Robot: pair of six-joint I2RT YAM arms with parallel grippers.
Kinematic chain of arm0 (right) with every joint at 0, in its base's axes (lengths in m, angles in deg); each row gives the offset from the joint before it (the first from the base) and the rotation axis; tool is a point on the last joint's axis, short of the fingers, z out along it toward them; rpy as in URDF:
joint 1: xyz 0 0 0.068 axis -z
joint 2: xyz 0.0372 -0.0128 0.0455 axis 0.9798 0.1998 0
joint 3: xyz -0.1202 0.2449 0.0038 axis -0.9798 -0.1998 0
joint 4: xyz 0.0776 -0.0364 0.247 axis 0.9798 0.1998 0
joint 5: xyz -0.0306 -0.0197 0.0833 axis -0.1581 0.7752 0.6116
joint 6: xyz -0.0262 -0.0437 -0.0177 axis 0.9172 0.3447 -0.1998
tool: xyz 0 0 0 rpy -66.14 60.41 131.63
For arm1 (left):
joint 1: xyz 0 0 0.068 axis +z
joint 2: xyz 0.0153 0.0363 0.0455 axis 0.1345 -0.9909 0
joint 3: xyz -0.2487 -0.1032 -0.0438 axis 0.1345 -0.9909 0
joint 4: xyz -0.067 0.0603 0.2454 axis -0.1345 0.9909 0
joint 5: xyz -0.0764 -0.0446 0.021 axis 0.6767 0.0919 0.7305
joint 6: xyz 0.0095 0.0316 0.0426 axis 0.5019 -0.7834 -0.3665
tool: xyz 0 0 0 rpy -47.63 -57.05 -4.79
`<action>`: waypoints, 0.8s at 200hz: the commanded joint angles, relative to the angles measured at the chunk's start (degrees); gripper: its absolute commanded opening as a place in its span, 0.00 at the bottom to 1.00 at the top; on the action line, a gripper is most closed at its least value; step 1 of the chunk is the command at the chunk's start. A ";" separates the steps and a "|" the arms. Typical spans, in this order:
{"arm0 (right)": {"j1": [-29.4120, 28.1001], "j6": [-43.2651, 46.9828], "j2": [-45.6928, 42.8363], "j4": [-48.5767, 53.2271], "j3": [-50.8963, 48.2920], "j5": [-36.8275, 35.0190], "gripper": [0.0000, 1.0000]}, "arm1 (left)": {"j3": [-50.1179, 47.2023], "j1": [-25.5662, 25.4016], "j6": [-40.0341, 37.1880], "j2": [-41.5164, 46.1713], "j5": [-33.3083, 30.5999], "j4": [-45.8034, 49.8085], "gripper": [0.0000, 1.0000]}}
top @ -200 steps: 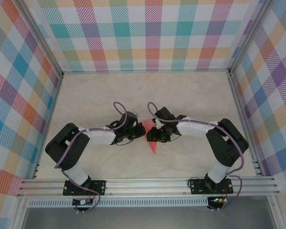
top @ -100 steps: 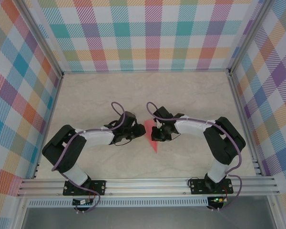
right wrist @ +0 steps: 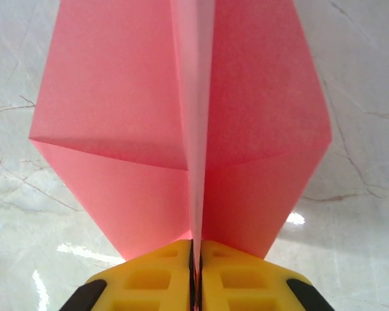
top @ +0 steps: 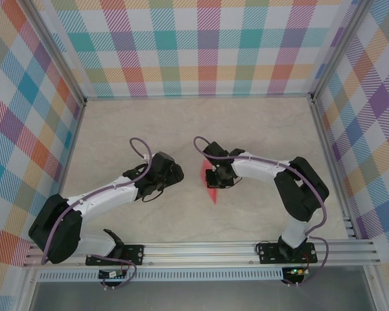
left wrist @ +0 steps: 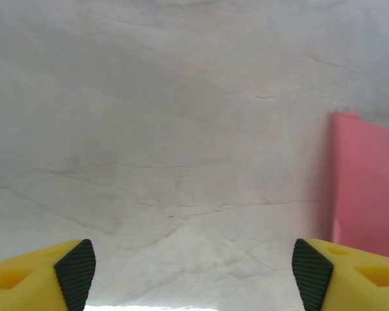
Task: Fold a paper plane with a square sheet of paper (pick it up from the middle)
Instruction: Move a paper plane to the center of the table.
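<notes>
Reaching inward low over the middle of the table (top: pixel 259 129), my right pincer (right wrist: pixel 194 249) is clamped tight on the centre fold of the paper plane (right wrist: pixel 188 129); my left pincer (left wrist: pixel 193 272), spread wide and empty, has let go and drawn back leftward since a second ago.

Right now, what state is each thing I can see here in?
paper plane, folded, its centre crease pinched between the right fingers.
right fingers, shut on the paper plane's crease.
left fingers, wide open, holding nothing, off to one side of the paper plane.
</notes>
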 commanded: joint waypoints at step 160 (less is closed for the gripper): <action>-3.12 -3.59 8.20 8.66 11.30 -8.44 0.06 | 3.05 0.82 4.24 -0.84 -10.26 14.85 1.00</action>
